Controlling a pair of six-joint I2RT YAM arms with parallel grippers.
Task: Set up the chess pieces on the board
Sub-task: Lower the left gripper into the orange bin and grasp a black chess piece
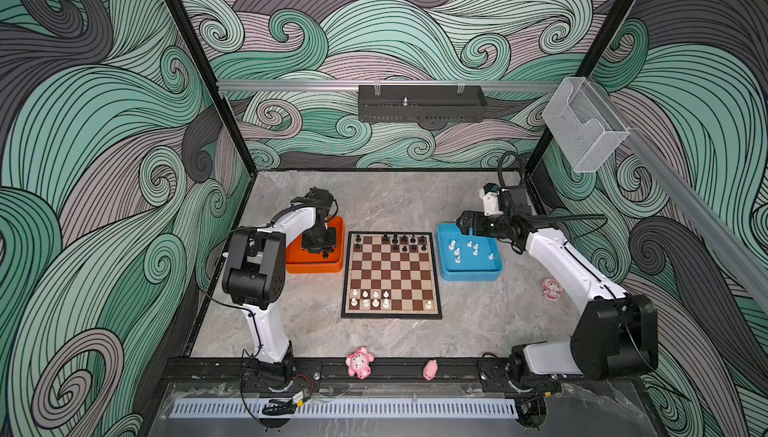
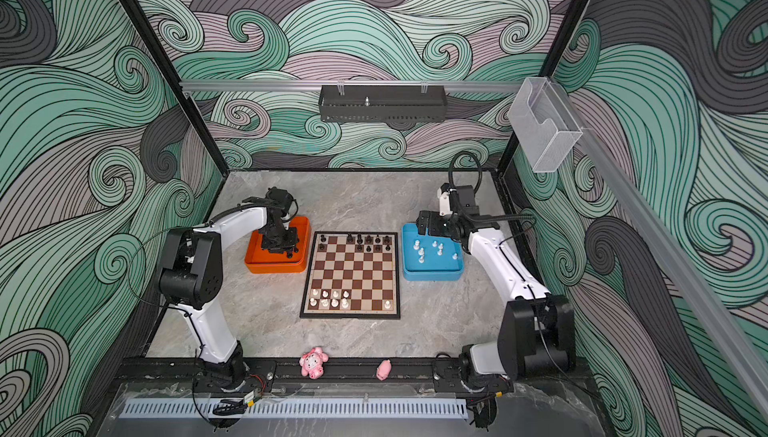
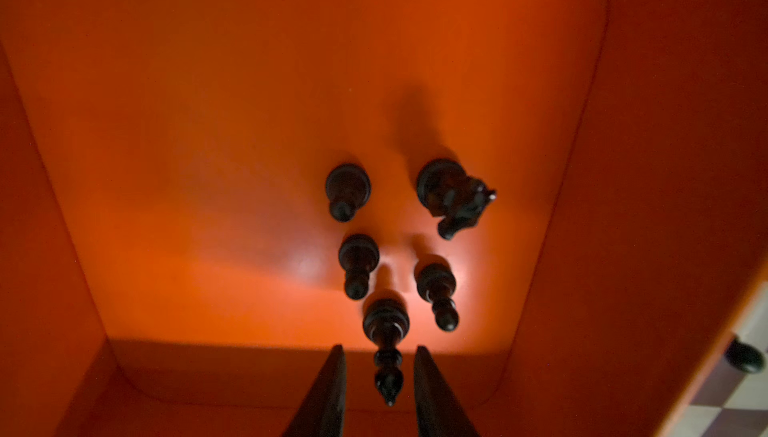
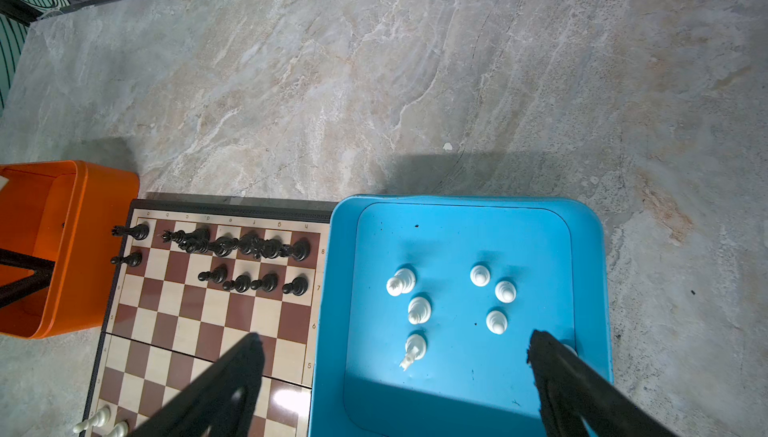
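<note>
1. In both top views the left gripper (image 1: pixel 319 243) (image 2: pixel 279 243) is seen dipped into the orange tray (image 1: pixel 313 268), but whatever sits under it is mostly blocked by the wrist
2. That gets sorted by the left wrist view: five loose black pieces (image 3: pixel 358 262) are shown standing on the tray floor. A tall black piece (image 3: pixel 386 327) is bracketed by the two fingers (image 3: pixel 332 389). A sliver of orange is visible on either side of it, so the jaws are narrowly apart and nothing is clamped yet
3. The right gripper (image 1: pixel 463 223) (image 4: pixel 397 338) is held over the far end of the blue tray (image 1: pixel 469 275). Its spread can't be judged from above, but in the right wrist view the jaws are seen wide apart with nothing held
4. Six white pieces (image 4: pixel 419 310) are counted upright in the blue tray from that wrist view, with a seventh half hidden behind a finger
5. The board (image 1: pixel 390 272) is laid between the two trays. Placed black pieces (image 1: pixel 404 240) are lined along its two far rows and placed white pieces (image 1: pixel 370 297) along its near rows. The near white ones are shown properly only from the top, since the wrist view clips them at a corner
</note>
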